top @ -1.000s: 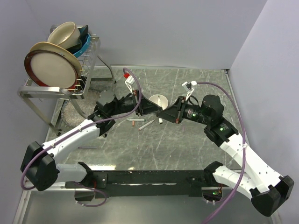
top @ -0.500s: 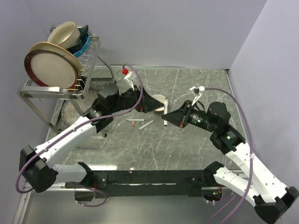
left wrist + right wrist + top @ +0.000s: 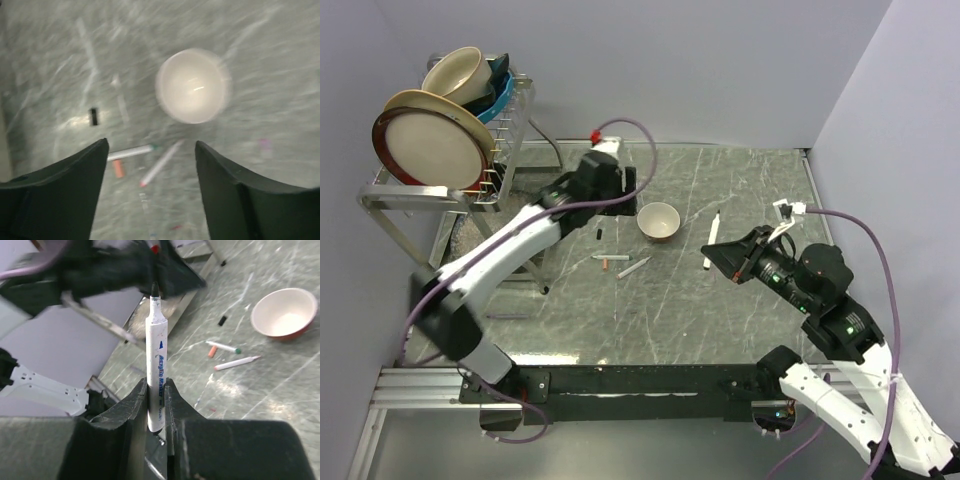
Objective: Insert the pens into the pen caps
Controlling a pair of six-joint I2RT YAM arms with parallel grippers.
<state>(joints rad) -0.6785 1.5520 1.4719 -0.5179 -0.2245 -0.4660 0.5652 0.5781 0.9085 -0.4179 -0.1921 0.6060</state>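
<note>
Right fingers (image 3: 137, 405) clenched on the lower barrel of a white pen (image 3: 155, 355), black nib up, in the air over the right side of the table (image 3: 750, 185). My left fingers (image 3: 75, 175) hung spread and empty over the far middle, to the left of the cream bowl (image 3: 192, 86). The black cap (image 3: 93, 116) lay flat to the bowl's left, apart from it.

I judged the cap the weak point. It was small, lying on its side on a glossy top, and a slightly off pinch could send it skating or rolling towards the bowl. The left wrist view was smeared, so I could not read which way its mouth faced.

The pen was gripped low with a long length standing free. Any push not square to the cap could lever it askew in my grasp or drag the bare nib along the cap's rim.

A green-ended pen (image 3: 222, 346), a red-tipped pen (image 3: 236, 362) and an orange-red cap (image 3: 212, 351) lay close together nearer me. A careless sweep could scatter them, or pair the wrong colours. The two arms would also have to meet in mid-air, with purple cables looping beside them.

The table was grey-green, marbled, streaked white, with bright glare patches. Plain pale walls closed the far and right sides. A wire dish rack (image 3: 505, 140) stacked with plates (image 3: 425, 140) stood at the far left corner.
</note>
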